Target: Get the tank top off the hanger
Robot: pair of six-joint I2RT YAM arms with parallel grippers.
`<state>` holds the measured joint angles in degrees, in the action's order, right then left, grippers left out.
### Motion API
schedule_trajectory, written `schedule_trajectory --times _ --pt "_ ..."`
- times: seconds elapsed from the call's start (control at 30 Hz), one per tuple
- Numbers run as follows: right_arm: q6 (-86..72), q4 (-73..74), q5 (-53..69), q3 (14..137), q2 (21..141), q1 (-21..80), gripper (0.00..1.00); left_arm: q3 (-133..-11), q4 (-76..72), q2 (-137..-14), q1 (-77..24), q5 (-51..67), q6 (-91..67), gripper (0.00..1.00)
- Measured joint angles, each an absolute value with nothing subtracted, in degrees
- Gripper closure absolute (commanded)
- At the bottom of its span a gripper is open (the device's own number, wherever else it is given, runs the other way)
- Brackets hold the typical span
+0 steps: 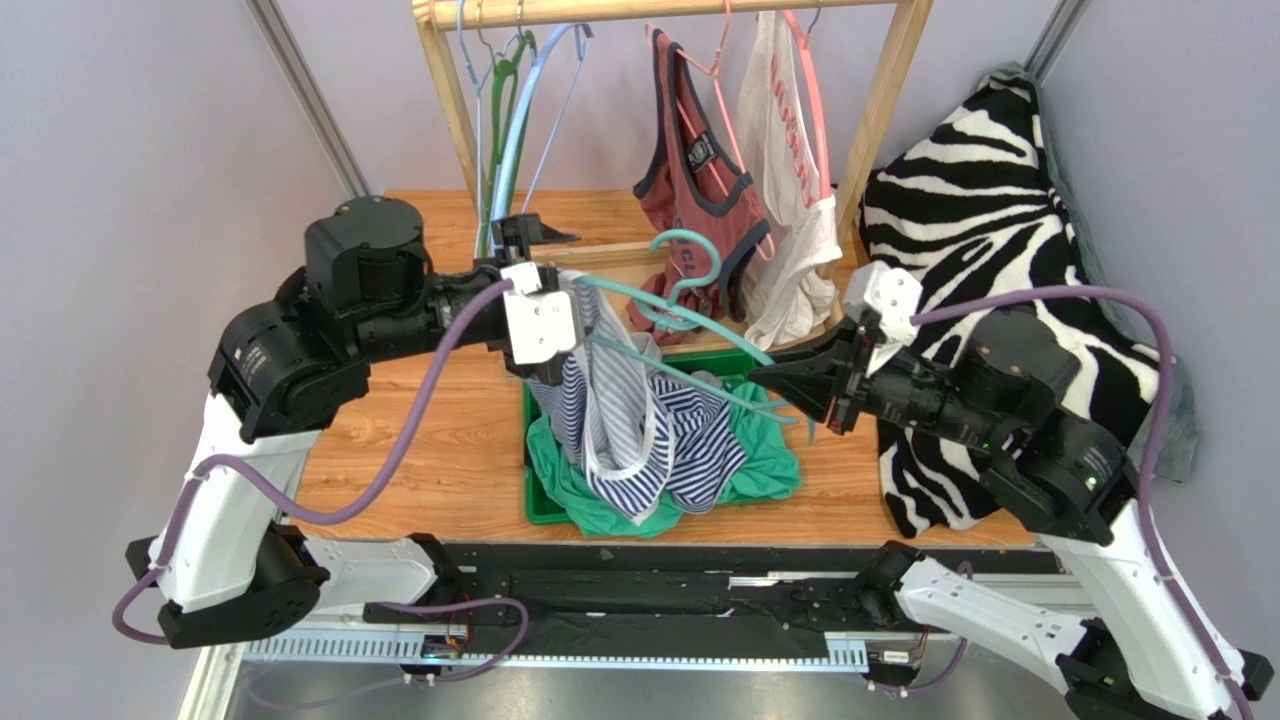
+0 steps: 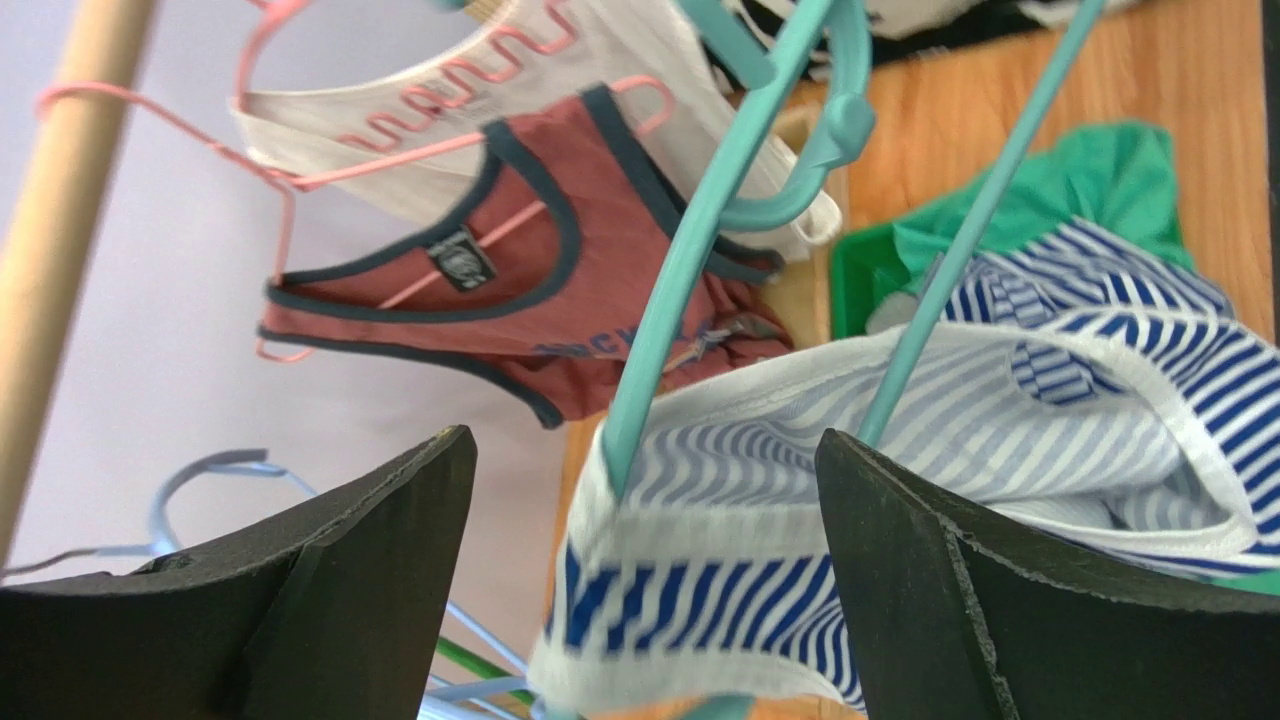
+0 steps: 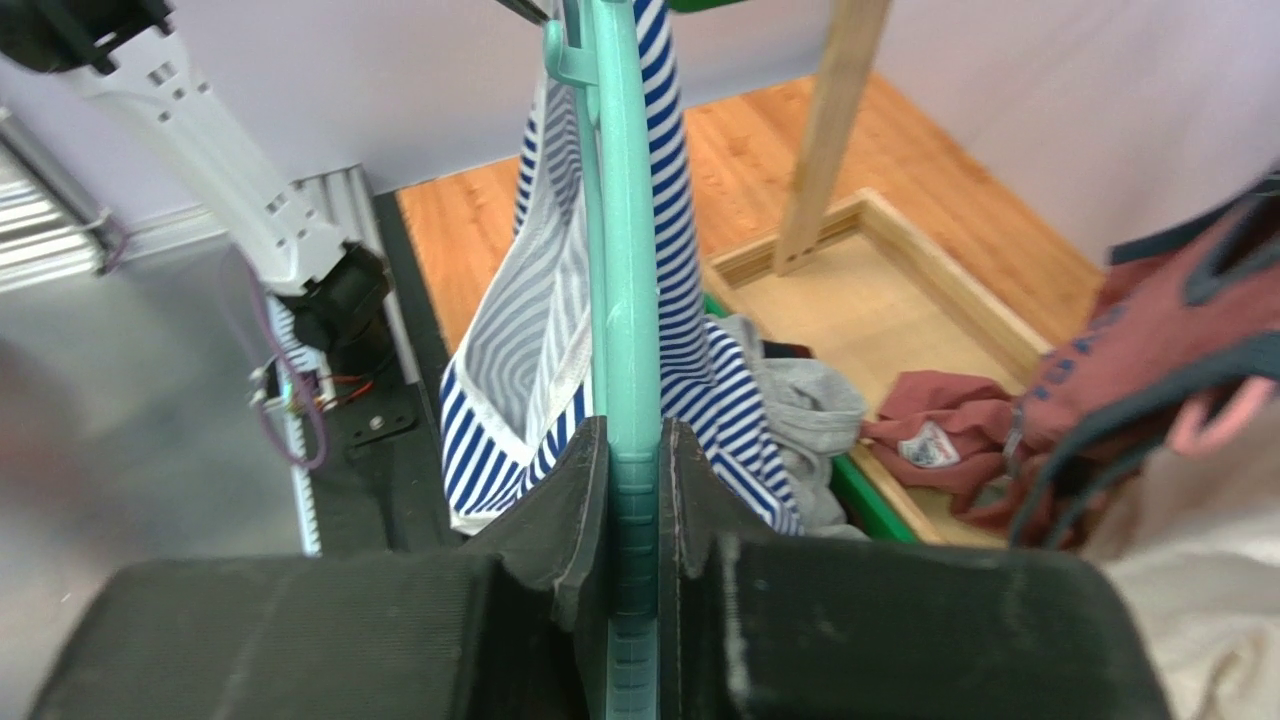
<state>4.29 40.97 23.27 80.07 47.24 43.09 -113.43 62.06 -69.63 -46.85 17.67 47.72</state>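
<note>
Wooden table (image 1: 394, 432): right tool (image 3: 631, 438) clamps hanger (image 3: 624, 225) end; left tool (image 2: 646, 462) released near tank top (image 1: 679, 444).

**Bin** (image 1: 532, 477): on table (image 1: 451, 465).
- In bin: loose cloth (image 1: 589, 498).
- Above bin: hanger (image 3: 624, 300) carrying tank top (image 1: 646, 428), which hangs down over the cloth.
- Above bin's left edge: left gripper (image 2: 646, 570), at one end of the hanger.
- Right of bin: right gripper (image 3: 631, 495), on the hanger's other end, with a draped blanket (image 1: 977, 225) beyond it.
- Behind bin: rack (image 1: 882, 105) bearing hung top (image 1: 694, 173), second hung top (image 1: 784, 165) and spare hangers (image 1: 511, 128).
</note>
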Motion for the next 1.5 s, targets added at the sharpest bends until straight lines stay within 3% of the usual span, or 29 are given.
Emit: schedule_trajectory --times 0.23,0.4,0.7,1.03,1.07,1.17,1.2,1.23,1.27,1.5 --pt "5.43 41.69 13.19 80.18 42.83 43.09 1.00 -116.36 52.71 -68.45 -45.54 14.24 37.04 0.06" --pt "6.52 43.11 8.80 80.62 40.80 43.09 1.00 -112.14 47.40 -64.12 -42.15 14.15 27.00 0.06" --pt "7.38 44.01 7.53 82.67 40.66 43.09 1.00 -94.37 47.13 -59.57 -40.34 23.18 15.46 0.04" --pt "7.38 44.05 8.64 83.09 41.43 43.11 1.00 -93.17 45.76 -66.11 -40.10 20.21 11.86 0.04" --pt "7.38 44.07 8.73 83.20 41.56 43.09 1.00 -93.54 45.43 -66.57 -40.10 20.12 11.79 0.10" --pt "7.38 44.12 8.95 83.33 41.74 43.09 1.00 -95.77 45.25 -68.36 -40.07 21.02 11.55 0.49" --pt "7.38 44.14 8.97 83.33 41.74 43.09 1.00 -96.40 45.23 -68.79 -40.07 21.56 11.60 0.84" --pt "7.38 44.21 8.95 83.33 41.74 43.09 1.00 -96.88 45.17 -69.12 -40.07 22.22 11.51 0.95" --pt "7.38 44.31 8.93 83.33 41.71 43.09 1.00 -97.17 45.15 -69.25 -40.07 22.61 11.40 1.00" --pt "7.44 46.48 8.32 84.36 41.52 43.09 1.00 -98.74 45.76 -69.32 -40.07 22.59 12.21 1.00"
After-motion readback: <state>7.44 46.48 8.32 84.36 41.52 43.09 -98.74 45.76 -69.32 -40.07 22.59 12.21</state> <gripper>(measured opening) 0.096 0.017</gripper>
